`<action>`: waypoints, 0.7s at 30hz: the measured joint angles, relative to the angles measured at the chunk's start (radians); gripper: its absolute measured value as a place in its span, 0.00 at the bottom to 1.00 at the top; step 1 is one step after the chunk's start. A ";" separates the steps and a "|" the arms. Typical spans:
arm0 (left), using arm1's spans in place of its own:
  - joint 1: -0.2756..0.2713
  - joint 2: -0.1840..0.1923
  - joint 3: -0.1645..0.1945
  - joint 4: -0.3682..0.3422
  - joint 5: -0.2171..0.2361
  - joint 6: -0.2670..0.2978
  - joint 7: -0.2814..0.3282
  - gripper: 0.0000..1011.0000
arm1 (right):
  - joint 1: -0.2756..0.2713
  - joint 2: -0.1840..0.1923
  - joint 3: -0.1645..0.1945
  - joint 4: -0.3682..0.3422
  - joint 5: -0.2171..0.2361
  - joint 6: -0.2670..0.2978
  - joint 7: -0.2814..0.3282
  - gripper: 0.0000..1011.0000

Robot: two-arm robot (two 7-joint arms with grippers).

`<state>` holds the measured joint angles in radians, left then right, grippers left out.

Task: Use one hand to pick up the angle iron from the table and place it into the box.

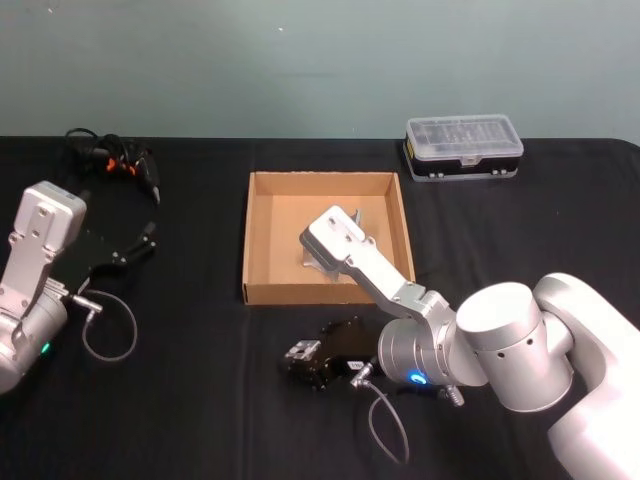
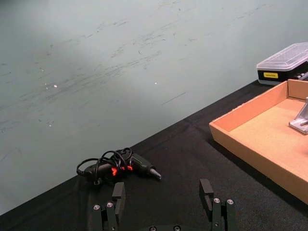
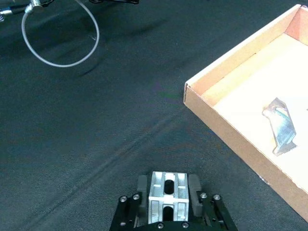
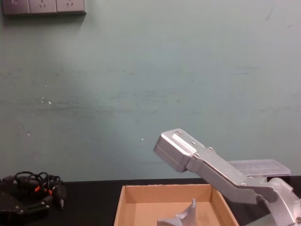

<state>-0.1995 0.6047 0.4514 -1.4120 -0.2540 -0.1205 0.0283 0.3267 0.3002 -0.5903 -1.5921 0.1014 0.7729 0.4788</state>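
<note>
My right gripper (image 3: 167, 191) is shut on a silver angle iron (image 3: 166, 192), held between its black fingers. In the head view that gripper (image 1: 308, 362) hovers low over the black table (image 1: 200, 400), just in front of the near wall of the tan cardboard box (image 1: 260, 240). Another silver angle iron (image 3: 280, 126) lies inside the box (image 3: 226, 139), also seen as a bracket (image 4: 181, 216) from the chest and at the left wrist view's edge (image 2: 301, 120). My left gripper (image 2: 162, 195) is open and idle at the table's left, its arm (image 1: 40, 260) parked there.
A black plastic case with a clear lid (image 1: 463, 146) stands behind the box to the right. A black cable bundle with orange parts (image 1: 115, 162) lies at the back left. A grey wire loop (image 1: 105, 325) hangs by the left arm.
</note>
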 joint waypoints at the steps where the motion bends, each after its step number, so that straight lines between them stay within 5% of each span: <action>1: 0.000 0.000 0.000 0.000 0.000 0.000 0.000 1.00 | 0.000 0.000 0.000 0.000 0.000 0.000 0.000 0.51; 21: 0.000 0.000 0.000 0.000 0.000 0.000 0.000 1.00 | -0.013 0.013 0.027 -0.046 -0.003 -0.021 -0.003 0.45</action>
<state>-0.1995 0.6047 0.4514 -1.4120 -0.2540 -0.1205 0.0283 0.3137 0.3132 -0.5631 -1.6376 0.0981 0.7524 0.4755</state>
